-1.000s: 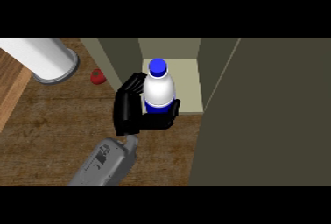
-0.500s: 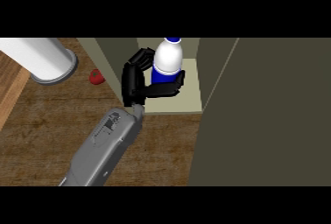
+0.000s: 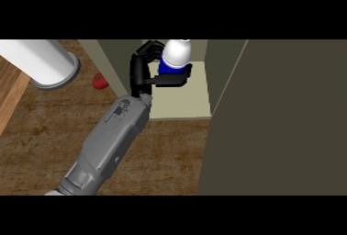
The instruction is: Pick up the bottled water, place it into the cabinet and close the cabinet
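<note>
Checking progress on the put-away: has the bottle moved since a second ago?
Yes. The bottle, held in the robot hand, has gone farther up the view, deeper over the cabinet shelf, away from its front edge.

Single head view; steep downward look at counter (image 3: 41, 137); cabinet (image 3: 284, 119) close.

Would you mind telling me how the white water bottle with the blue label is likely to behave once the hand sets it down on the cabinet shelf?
The white water bottle with the blue label is tall and narrow, so it could tip if released tilted. Its round body would probably roll if it fell. It keeps its shape in the curled hand, suggesting it is fairly stiff. The pale cabinet shelf looks flat, which should help.
</note>
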Robot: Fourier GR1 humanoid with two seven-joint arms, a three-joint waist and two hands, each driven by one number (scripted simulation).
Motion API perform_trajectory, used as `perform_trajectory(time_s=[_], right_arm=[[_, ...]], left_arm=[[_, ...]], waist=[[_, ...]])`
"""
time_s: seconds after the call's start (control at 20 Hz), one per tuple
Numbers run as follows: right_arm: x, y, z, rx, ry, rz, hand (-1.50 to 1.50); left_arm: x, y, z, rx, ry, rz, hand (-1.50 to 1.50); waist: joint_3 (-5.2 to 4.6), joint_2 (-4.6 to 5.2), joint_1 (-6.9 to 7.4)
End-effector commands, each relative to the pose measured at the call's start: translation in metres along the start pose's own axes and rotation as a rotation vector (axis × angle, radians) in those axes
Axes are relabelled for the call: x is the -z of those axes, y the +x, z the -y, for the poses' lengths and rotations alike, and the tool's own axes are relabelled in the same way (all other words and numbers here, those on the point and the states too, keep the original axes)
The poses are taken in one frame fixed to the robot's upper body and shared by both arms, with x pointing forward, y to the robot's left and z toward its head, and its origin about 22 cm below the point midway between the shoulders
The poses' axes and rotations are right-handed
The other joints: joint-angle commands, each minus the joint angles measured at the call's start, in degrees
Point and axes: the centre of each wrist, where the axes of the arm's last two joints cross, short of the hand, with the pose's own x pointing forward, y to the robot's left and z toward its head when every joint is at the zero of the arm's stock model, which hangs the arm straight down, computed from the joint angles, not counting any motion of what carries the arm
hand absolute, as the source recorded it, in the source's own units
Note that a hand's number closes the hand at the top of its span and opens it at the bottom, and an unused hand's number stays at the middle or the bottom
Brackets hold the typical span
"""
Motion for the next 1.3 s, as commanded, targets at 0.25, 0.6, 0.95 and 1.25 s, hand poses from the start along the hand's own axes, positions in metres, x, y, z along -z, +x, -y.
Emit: perform_trajectory(time_s=[0.25,0.6,0.95,1.25], right_arm=[[-0.005,0.029,0.002,0.013,0.016,0.060,-1.50],[-0.002,0.026,0.007,0.015,0.018,0.045,-1.50],[-0.009,0.016,-0.002,0.026,0.047,0.035,-1.50],[-0.004,0.016,-0.001,0.022,0.027,0.044,-1.50]], left_arm=[[0.024,-0.015,-0.003,0.233,0.078,-0.047,1.50],[0.017,-0.035,-0.004,0.248,0.118,-0.078,1.50],[0.019,-0.047,-0.015,0.285,0.144,-0.082,1.50],[0.009,-0.061,-0.018,0.438,0.141,-0.075,-1.50]], waist=[[-0.03,0.38,-0.63],[-0.03,0.61,-1.27],[-0.04,1.04,-2.27],[-0.05,0.93,-1.98]])
